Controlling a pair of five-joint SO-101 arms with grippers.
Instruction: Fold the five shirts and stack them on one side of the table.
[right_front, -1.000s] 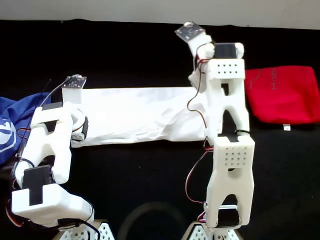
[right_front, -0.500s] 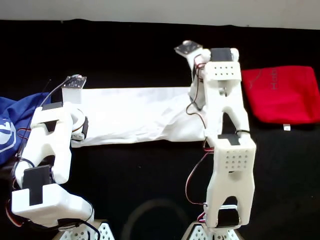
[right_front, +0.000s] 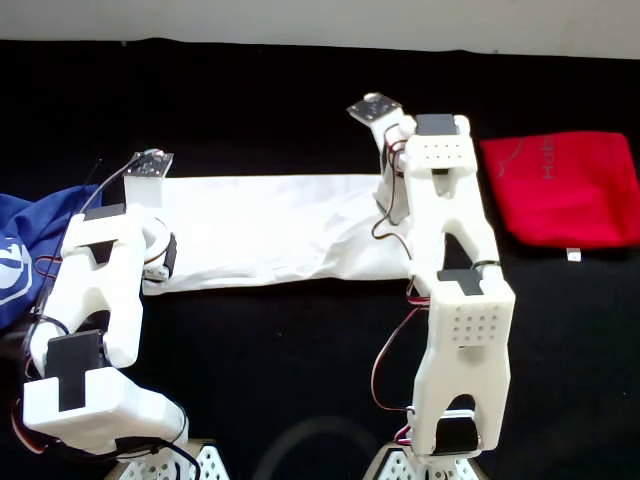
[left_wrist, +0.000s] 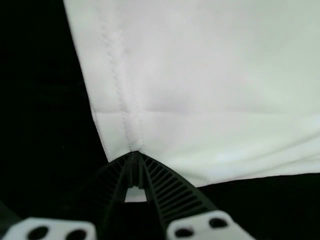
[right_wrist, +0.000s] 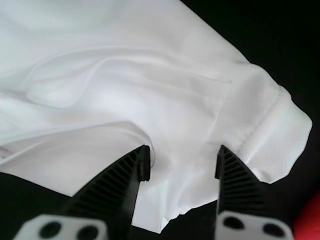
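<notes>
Shirt (right_front: 270, 230) long side-to-side; left end effector (left_wrist: 134, 156) seemingly pinching it, right end effector (right_wrist: 183, 154) spread.

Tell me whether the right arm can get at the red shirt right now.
Probably yes: the red shirt lies close beside that arm, nothing between, and its end effector hangs open over the white shirt.

Left tool (left_wrist: 134, 156) likely clamped, right (right_wrist: 182, 154) spread

Little legible. The red shirt (right_front: 570, 205), right in the high view, carries faint dark lettering, roughly 'Hub', near its upper edge; the blue shirt (right_front: 40, 215), at the left edge, bears part of a white round emblem (right_front: 10, 268).
</notes>
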